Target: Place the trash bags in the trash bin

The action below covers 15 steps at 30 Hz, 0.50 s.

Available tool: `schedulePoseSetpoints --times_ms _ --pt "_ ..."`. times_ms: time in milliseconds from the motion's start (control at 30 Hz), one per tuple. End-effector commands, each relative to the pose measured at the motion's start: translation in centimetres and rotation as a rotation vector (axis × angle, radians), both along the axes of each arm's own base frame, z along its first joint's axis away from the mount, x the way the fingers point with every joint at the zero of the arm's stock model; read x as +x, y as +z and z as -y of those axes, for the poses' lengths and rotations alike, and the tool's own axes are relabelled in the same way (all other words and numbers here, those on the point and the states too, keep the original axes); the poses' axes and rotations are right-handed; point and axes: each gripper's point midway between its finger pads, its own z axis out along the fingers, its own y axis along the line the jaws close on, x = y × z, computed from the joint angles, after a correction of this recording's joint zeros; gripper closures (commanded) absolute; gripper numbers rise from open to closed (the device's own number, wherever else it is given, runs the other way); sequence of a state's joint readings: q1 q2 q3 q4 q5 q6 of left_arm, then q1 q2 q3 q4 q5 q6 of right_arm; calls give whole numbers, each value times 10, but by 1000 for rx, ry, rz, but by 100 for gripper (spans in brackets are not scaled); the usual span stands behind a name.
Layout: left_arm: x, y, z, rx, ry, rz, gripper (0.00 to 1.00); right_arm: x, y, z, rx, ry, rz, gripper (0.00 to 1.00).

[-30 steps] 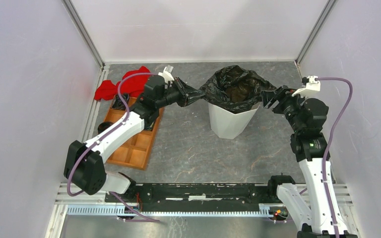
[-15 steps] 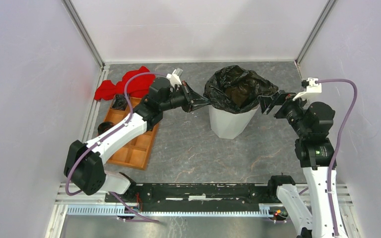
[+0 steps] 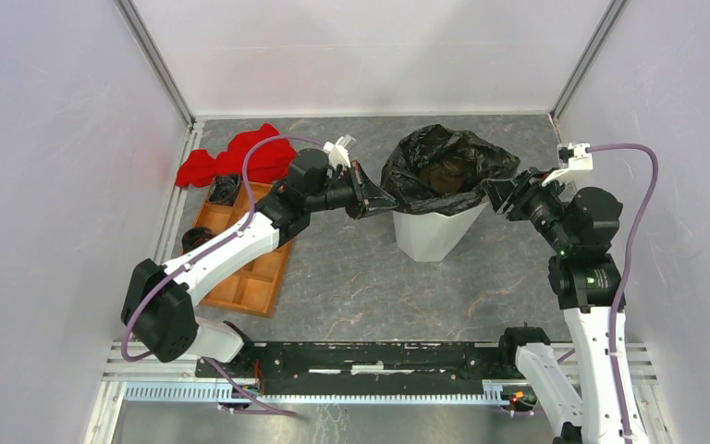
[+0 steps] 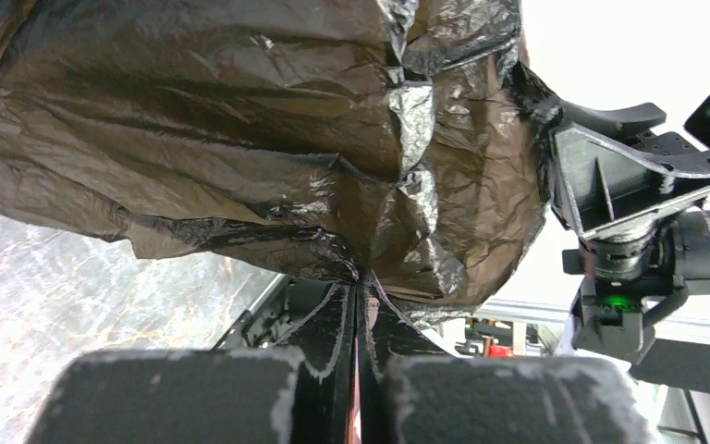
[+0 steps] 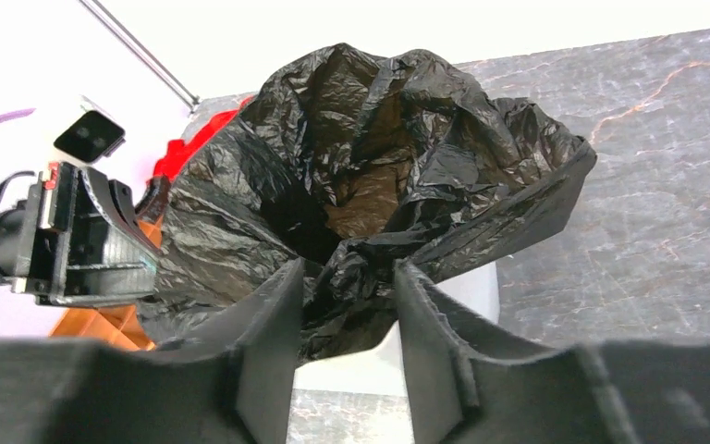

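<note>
**A:** How far along is this?

**B:** Most of the way, I'd judge. The trash bag [image 3: 444,171] sits in the mouth of the trash bin [image 3: 430,231], upper middle of the overhead view. Its opening gapes upward and its film spills over the bin's top edge. Only one bag shows.

**A:** And the arms?

**B:** The left tool [image 4: 359,289] is pressed together on a crease of the bag's left edge, just outside the bin's rim. The right tool [image 5: 349,310] is at the opposite edge, to the right of the bin. Its fingers stand apart with a bunch of film between them. I cannot tell whether they bite on it or only straddle it.

**A:** So what's left?

**B:** Tidying, as I read it. On the left the film is drawn out away from the bin wall, not folded down against it. The bag's body looks crumpled near the top, and I cannot tell how far down it reaches. I'd say the edge needs settling over the rim on both sides, and then both tools can let go.

**A:** Anything else on the worktop [image 3: 351,277]?

**B:** An orange tray [image 3: 245,268] and a red cloth [image 3: 231,159] lie at the upper left, well apart from the bin and no part of this job.
</note>
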<state>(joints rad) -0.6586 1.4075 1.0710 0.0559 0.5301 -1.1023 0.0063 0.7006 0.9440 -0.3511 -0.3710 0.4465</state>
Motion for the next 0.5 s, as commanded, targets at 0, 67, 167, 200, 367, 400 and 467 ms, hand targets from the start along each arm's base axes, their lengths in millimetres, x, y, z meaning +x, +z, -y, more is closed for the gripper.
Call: schedulePoseSetpoints --times_ms 0,67,167,200,367,400,467 --pt "5 3 -3 78 -5 98 98 -5 5 0 -17 9 41 61" --pt "4 2 -3 80 -12 98 98 -6 1 4 -42 -9 23 72" --pt "0 1 0 68 -32 88 98 -8 -4 8 -71 -25 6 88" --pt "-1 2 1 61 -40 86 98 -9 -5 9 -76 -27 4 92" --pt "-11 0 5 50 -83 82 98 -17 -13 6 -98 0 -11 100" --pt "-13 -1 5 50 -90 81 98 -18 -16 5 -101 10 -21 100" --pt "-18 -1 6 48 -104 81 98 -21 -21 0 -105 40 -36 100"
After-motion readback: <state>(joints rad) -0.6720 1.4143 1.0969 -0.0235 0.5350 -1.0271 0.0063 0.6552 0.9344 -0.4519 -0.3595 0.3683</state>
